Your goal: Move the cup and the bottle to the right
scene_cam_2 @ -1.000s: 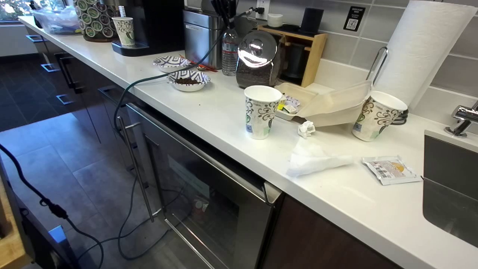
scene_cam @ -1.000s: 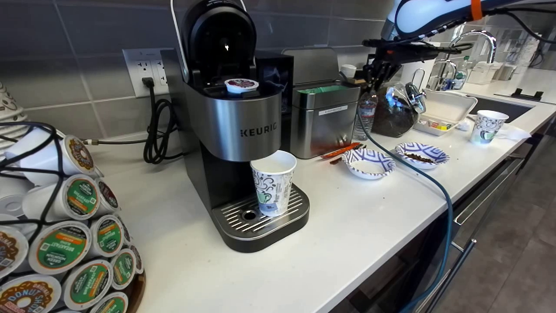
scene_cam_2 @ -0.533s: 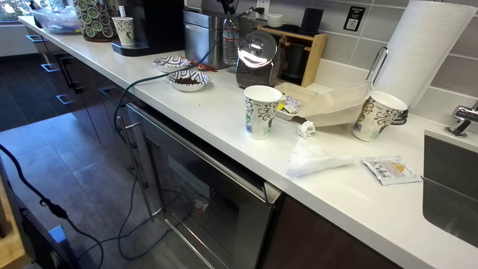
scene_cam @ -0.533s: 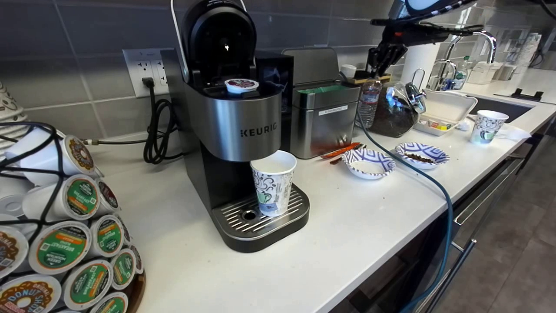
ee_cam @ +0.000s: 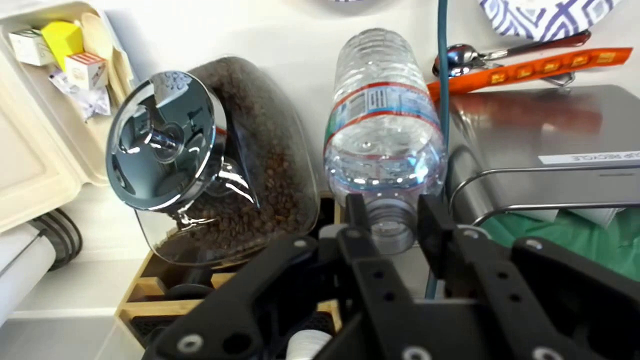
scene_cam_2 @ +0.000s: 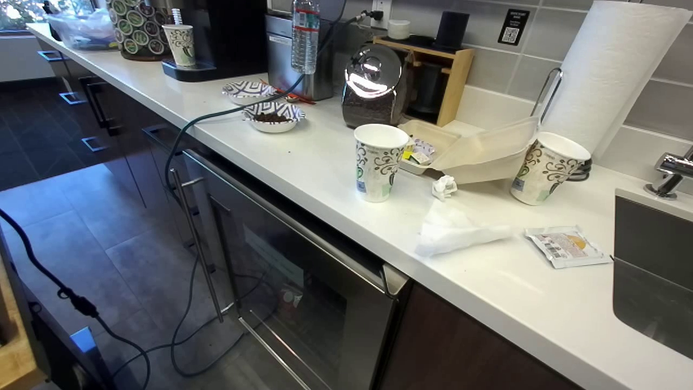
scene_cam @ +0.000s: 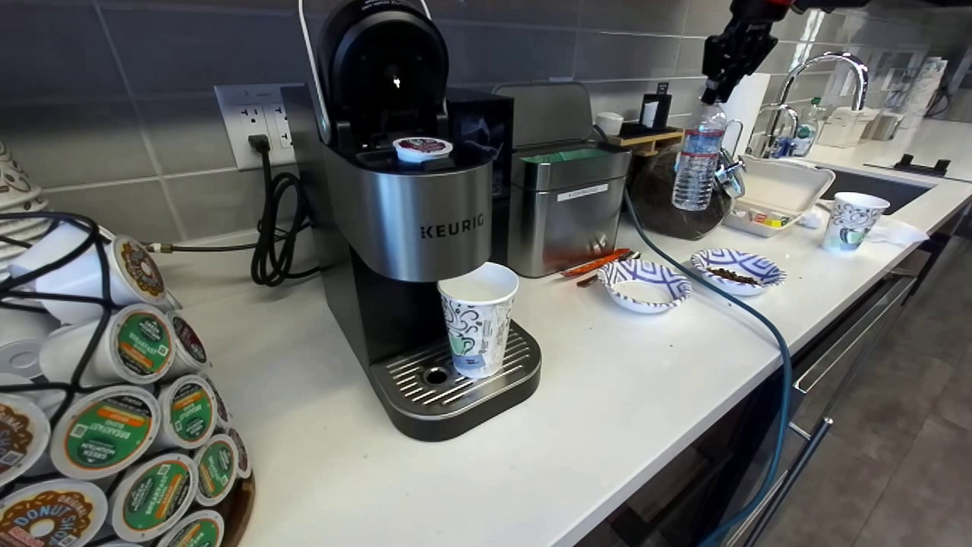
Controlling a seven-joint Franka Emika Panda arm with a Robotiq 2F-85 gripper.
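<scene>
Claw (ee_cam: 392, 217) clamped on water bottle (scene_cam: 697, 163) by neck; bottle held aloft over desk (scene_cam: 607, 380). Pickup judged done, set-down at right pending. Patterned paper cups (scene_cam_2: 379, 168) seen on desk and Keurig coffee maker (scene_cam: 414, 220), none gripped; which is meant, whether moved, cannot be told.

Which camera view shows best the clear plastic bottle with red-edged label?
The wrist view: the bottle is largest, visible base to neck. In an exterior view it hangs small from the black gripper; in an exterior view the frame cuts its top.
</scene>
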